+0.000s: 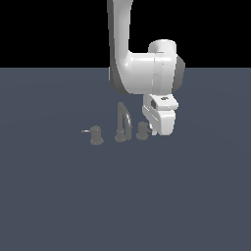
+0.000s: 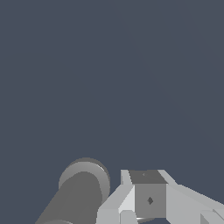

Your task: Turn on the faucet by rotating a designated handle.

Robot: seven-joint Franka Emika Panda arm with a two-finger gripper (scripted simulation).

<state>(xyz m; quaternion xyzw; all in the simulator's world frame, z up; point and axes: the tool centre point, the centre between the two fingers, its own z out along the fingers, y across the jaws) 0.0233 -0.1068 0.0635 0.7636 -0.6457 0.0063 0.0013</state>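
While the hand (image 1: 158, 131) hangs low, it is just beside the handle (image 1: 142, 130).

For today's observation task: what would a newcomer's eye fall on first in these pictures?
The big white arm dominates the exterior view, reaching down from the top. Its tool hangs beside the handle at the right end of the small grey faucet. All around lies bare dark floor.

White Panda arm (image 1: 128, 59) drops in from 12 o'clock, elbows toward 3, wrist bent down. Gripper (image 1: 156, 131) low at the surface, hand body tilted toward 5 o'clock. Finger spacing unreadable in both views.
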